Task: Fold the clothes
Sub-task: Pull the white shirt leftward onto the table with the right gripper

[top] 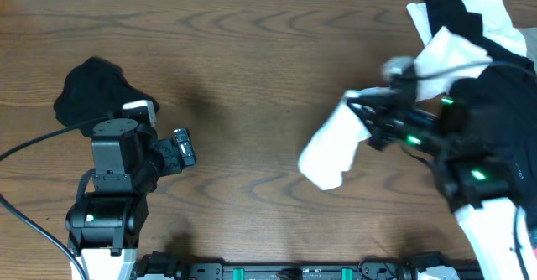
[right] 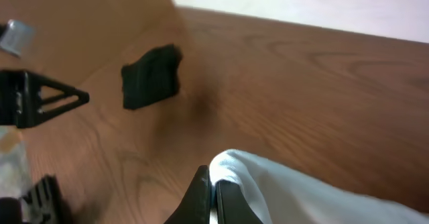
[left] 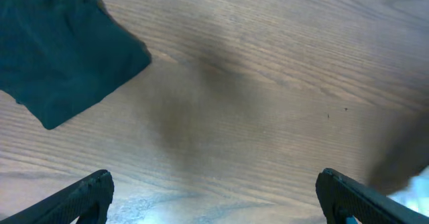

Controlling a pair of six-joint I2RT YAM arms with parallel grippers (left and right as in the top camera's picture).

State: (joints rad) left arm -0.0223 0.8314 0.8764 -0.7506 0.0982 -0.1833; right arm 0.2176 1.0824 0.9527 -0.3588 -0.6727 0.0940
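Right gripper (right: 213, 198) pinched on a fold of the white T-shirt (right: 301, 187), shirt bunched just beneath it over the table (top: 252, 45), left gripper (left: 213, 180) spread, black garment (left: 60, 49) beyond its left finger, clothes heap (top: 470, 24) behind right gripper.

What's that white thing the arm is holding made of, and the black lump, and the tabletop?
The white garment looks like soft matte fabric, probably cotton knit: it droops and creases where the right gripper pinches it. The black bundle seems similar cloth, limp with rounded folds. The table looks like wood or wood-print laminate, with grain rings and a slight sheen.
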